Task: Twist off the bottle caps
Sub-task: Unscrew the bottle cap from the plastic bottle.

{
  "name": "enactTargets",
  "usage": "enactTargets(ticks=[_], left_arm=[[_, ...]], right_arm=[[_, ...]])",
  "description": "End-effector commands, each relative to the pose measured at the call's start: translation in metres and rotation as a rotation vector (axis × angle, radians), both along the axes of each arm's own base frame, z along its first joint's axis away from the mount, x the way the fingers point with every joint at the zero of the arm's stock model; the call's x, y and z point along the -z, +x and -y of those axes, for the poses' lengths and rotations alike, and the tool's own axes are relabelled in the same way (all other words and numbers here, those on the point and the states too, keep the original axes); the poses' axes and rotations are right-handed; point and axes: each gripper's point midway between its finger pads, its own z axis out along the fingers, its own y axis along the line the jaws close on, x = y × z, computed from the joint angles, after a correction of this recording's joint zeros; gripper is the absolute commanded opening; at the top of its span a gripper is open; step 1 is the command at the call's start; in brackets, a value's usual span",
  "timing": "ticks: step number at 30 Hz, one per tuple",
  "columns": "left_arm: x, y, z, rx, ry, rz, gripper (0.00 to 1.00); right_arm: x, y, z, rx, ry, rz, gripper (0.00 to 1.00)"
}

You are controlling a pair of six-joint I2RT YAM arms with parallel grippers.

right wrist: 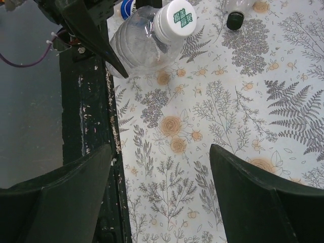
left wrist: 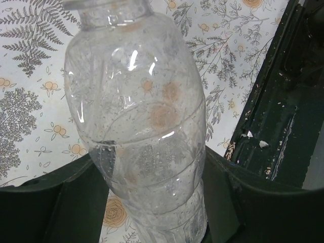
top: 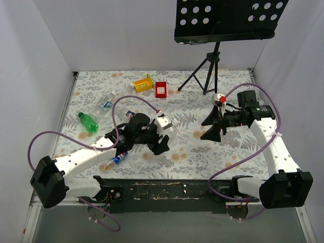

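Observation:
My left gripper is shut on the body of a clear plastic bottle and holds it above the table, a black finger pressing on each side. Its white bottle cap, printed in green, sits on the neck and points toward my right arm; this cap also shows from above. My right gripper stands open and empty a short way to the right of that cap, over the flowered cloth. The right gripper touches nothing. A second bottle's dark cap lies on the table beyond.
A green bottle, clear bottles and a blue-labelled bottle lie at the left. A yellow tray and a red tray sit at the back. A tripod stand rises at the back right. The black table edge runs near my right gripper.

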Motion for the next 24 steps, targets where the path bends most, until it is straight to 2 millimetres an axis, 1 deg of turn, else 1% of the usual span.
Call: enactTargets(ticks=[1,8,12,15,19,24], left_arm=[[-0.016,-0.006,0.003,0.045,-0.046,0.049,0.18],[-0.014,-0.009,0.005,0.089,-0.043,0.069,0.18],[-0.016,-0.011,0.01,0.115,-0.053,0.068,0.18],[-0.016,-0.013,0.015,0.145,-0.059,0.06,0.18],[-0.013,-0.018,0.021,0.189,-0.054,0.033,0.18],[-0.007,-0.021,0.027,0.225,-0.036,0.01,0.17]], right_arm=[[-0.016,0.004,-0.005,0.01,0.041,-0.032,0.85],[-0.009,0.011,-0.012,0.062,0.064,-0.162,0.84],[0.001,0.014,-0.02,0.081,0.031,-0.226,0.83],[0.005,0.02,-0.027,0.096,0.004,-0.229,0.82],[0.001,0.027,-0.037,0.089,-0.015,-0.203,0.82],[0.005,0.023,-0.05,0.043,-0.035,-0.24,0.82]])
